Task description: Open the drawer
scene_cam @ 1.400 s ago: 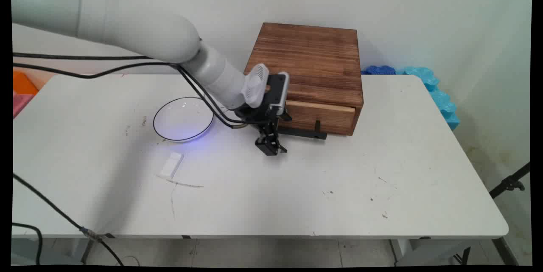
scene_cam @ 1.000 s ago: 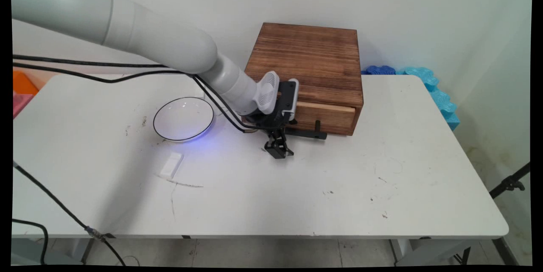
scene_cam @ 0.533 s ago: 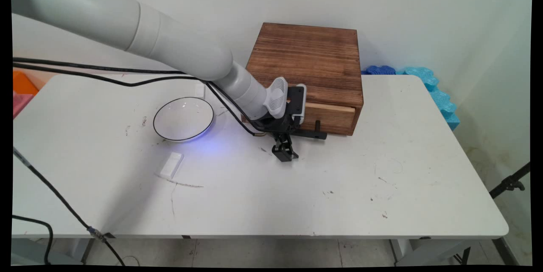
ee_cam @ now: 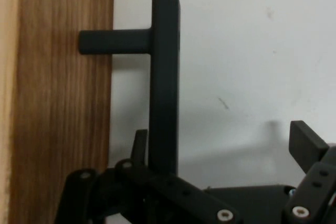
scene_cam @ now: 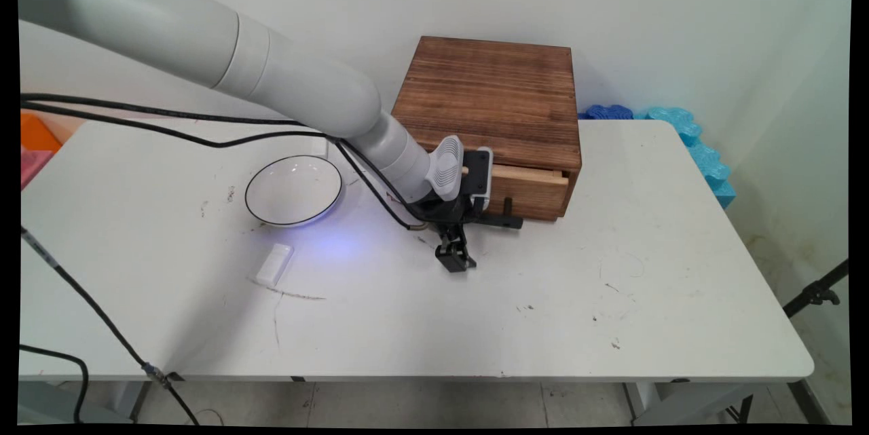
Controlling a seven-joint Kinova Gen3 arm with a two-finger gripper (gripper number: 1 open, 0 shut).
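Open gripper (scene_cam: 455, 260) straddles drawer handle (ee_cam: 164, 87), apparently untouched.

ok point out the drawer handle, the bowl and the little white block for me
drawer handle (ee_cam: 164, 77): hand view, middle of its long black bar.
bowl (scene_cam: 293, 189): main view, centre of its white inside.
white block (scene_cam: 274, 264): main view, middle of its top face.

White arm (scene_cam: 204, 48), black claw (scene_cam: 456, 260)
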